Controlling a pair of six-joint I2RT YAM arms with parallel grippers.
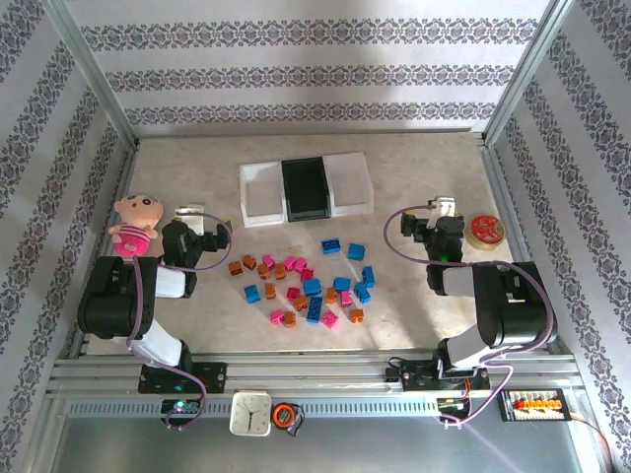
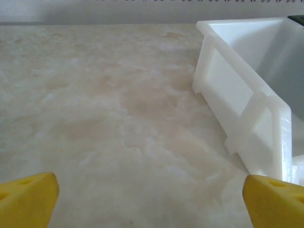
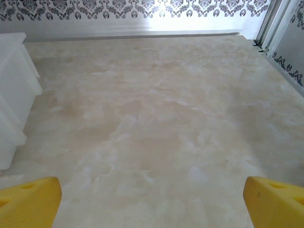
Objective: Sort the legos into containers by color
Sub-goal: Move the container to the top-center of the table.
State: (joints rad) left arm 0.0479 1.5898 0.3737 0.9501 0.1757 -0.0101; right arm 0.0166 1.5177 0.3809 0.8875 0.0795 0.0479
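Several small legos (image 1: 312,287) in blue, pink and orange-brown lie scattered on the table's middle, between the two arms. Behind them stand the containers, joined in a row: a white tray (image 1: 261,192), a black tray (image 1: 305,187) and another white tray (image 1: 351,184). My left gripper (image 1: 197,219) (image 2: 152,204) hovers left of the pile, open, with bare table between its yellow fingertips (image 2: 28,199); the white tray's wall (image 2: 247,95) rises to its right. My right gripper (image 1: 441,209) (image 3: 152,204) is right of the pile, open and empty, with a white tray's edge (image 3: 14,95) at its far left.
A pink plush doll (image 1: 134,225) sits beside the left arm. A round red tin (image 1: 486,230) lies just right of the right gripper. Patterned walls and metal posts close in the table. A small clock (image 1: 250,413) and a tape measure (image 1: 287,414) rest on the front rail.
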